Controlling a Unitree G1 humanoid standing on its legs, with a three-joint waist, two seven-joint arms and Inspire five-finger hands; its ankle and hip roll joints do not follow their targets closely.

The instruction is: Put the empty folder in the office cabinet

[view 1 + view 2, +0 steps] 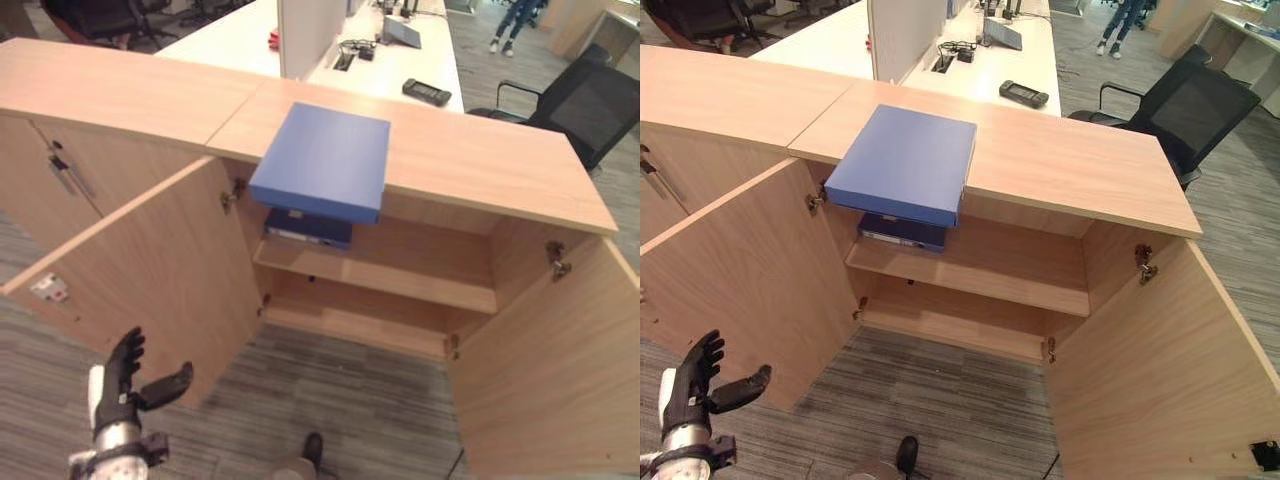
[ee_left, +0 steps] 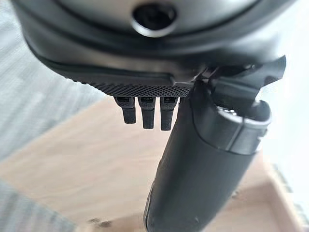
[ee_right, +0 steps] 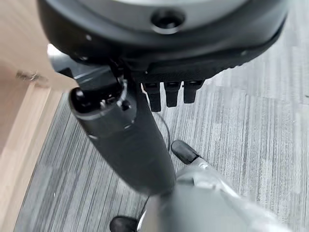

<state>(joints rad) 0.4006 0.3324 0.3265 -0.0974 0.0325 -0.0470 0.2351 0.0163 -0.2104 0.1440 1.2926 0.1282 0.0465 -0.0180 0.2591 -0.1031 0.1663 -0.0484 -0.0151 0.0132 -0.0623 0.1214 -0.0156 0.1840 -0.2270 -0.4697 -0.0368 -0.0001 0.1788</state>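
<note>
A blue folder (image 1: pixel 322 160) lies flat on the wooden cabinet top (image 1: pixel 480 165), its near edge hanging over the open compartment. A second, darker blue folder (image 1: pixel 308 228) lies on the upper shelf (image 1: pixel 400 275) just below it. My left hand (image 1: pixel 125 385) is raised low at the left, in front of the open left door, with fingers straight and thumb spread, holding nothing. It is well away from both folders. In the right wrist view my right hand (image 3: pixel 120 130) hangs over the grey carpet beside the cabinet's edge, with fingers straight and nothing in it.
Both cabinet doors stand wide open: the left door (image 1: pixel 150 270) and the right door (image 1: pixel 560 350). A closed cabinet (image 1: pixel 60 170) adjoins on the left. Behind are a white desk (image 1: pixel 380 70) and a black office chair (image 1: pixel 585 100). A person (image 1: pixel 515 25) stands far back.
</note>
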